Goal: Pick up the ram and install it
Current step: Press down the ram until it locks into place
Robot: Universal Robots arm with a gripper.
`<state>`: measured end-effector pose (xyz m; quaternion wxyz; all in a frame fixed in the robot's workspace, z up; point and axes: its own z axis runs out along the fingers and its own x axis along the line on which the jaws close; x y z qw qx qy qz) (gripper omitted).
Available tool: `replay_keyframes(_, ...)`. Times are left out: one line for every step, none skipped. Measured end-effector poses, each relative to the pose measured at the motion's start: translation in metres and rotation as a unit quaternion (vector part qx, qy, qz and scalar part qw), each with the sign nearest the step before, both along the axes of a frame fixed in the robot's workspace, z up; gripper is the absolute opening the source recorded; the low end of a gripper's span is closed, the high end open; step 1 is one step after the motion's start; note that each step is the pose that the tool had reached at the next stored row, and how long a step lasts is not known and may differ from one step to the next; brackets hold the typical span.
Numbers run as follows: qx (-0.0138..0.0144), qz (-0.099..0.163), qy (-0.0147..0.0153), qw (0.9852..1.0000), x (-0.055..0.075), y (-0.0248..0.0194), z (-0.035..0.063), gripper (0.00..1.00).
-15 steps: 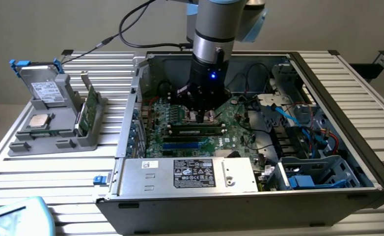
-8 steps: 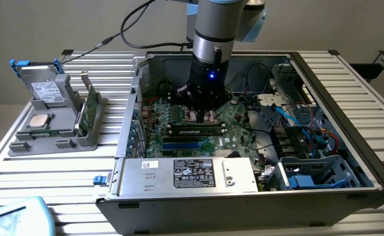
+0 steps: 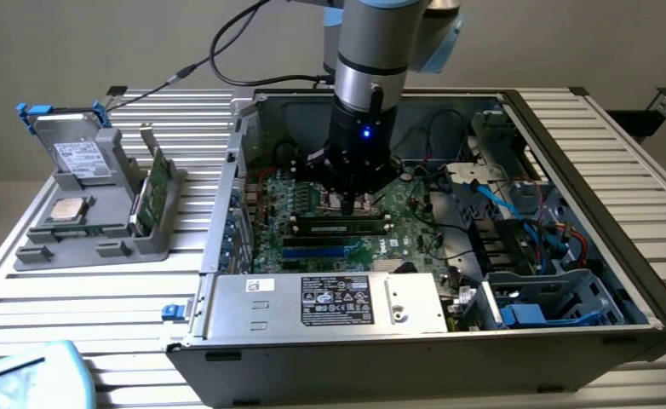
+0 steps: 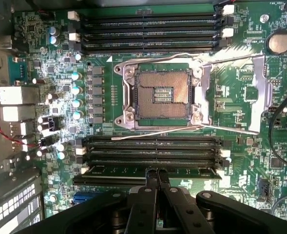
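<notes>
The gripper (image 4: 157,176) has its fingers (image 4: 151,179) pressed together with no gap and nothing between them, their tips just above the ram (image 4: 148,170); the ram lies seated lengthwise in a motherboard (image 4: 231,97) slot, in the bank of dark slots beside the open processor socket (image 4: 162,95), on the side nearest the gripper. In the exterior view the gripper (image 3: 350,203) hangs inside the open computer case (image 3: 424,358) over the motherboard (image 3: 407,217), and the ram (image 3: 339,227) sits just beneath it; outside the case, a grey holder (image 3: 94,230) carries a green card (image 3: 157,183) and a square silver chip (image 3: 70,207).
</notes>
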<state>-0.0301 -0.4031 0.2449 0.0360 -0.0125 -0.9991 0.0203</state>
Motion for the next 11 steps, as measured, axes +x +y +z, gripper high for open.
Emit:
replay_keyframes(0.0,0.0,0.0,1.0,-0.0002,-0.0017,0.0,0.11)
replay_keyframes(0.0003,0.0,-0.0001,1.0,-0.0005,-0.0035,0.0,0.11)
replay_keyframes(0.0006,0.0,-0.0001,1.0,-0.001,-0.0045,0.0,0.11)
replay_keyframes(0.0007,0.0,-0.0001,1.0,-0.001,-0.0044,0.0,0.11)
replay_keyframes(0.0007,0.0,-0.0001,1.0,-0.001,-0.0044,0.0,0.11)
replay_keyframes(0.0007,0.0,-0.0001,1.0,-0.001,-0.0044,0.0,0.11)
replay_keyframes(0.0007,0.0,-0.0001,1.0,-0.001,-0.0044,0.0,0.11)
replay_keyframes(0.0007,0.0,-0.0001,1.0,-0.001,-0.0045,0.0,0.11)
replay_keyframes(0.0007,0.0,-0.0001,1.0,-0.001,-0.0045,0.0,0.11)
replay_keyframes(0.0007,0.0,-0.0001,1.0,-0.001,-0.0045,0.0,0.11)
replay_keyframes(0.0007,0.0,-0.0001,1.0,-0.001,-0.0045,0.0,0.11)
